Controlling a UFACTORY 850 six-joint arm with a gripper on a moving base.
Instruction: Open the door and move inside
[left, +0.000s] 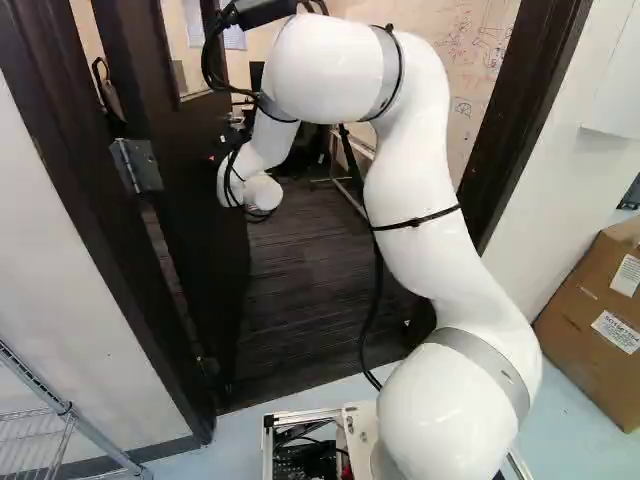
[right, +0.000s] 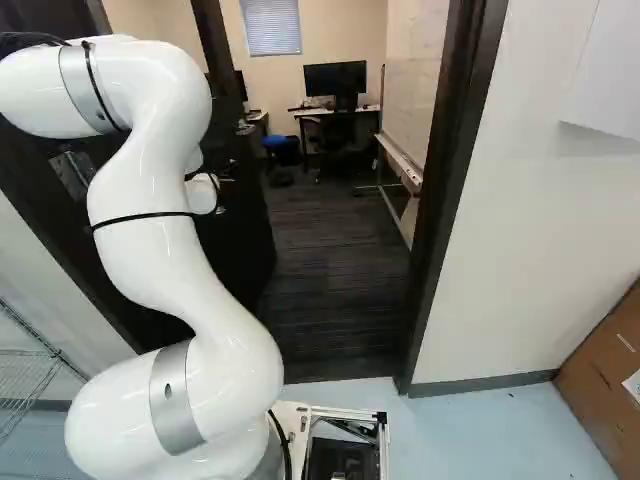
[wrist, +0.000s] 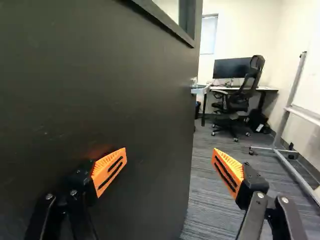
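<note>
1. The door (wrist: 125, 85) is seen standing open, swung into the room; it is carried by a hinge (left: 137, 165) on the dark door frame (right: 455, 190).
2. The jaws of the gripper (wrist: 170, 156) are spread wide, with nothing grasped. One finger is held before the door's face, the other past its free edge; whether the door is touched cannot be told.
3. The white arm (left: 415, 185) is extended in front of the door, partly hiding it in both base views.
4. Beyond the door, a carpet (right: 335, 290), a desk (wrist: 267, 89) with a monitor (wrist: 231, 68), an office chair (wrist: 237, 100) and a wheeled whiteboard (right: 410, 115) are noted.
5. On the near side of the door, a wire rack (left: 40, 440) is found by the hinge side; a cardboard box (left: 600, 310) is placed across the doorway from it.
</note>
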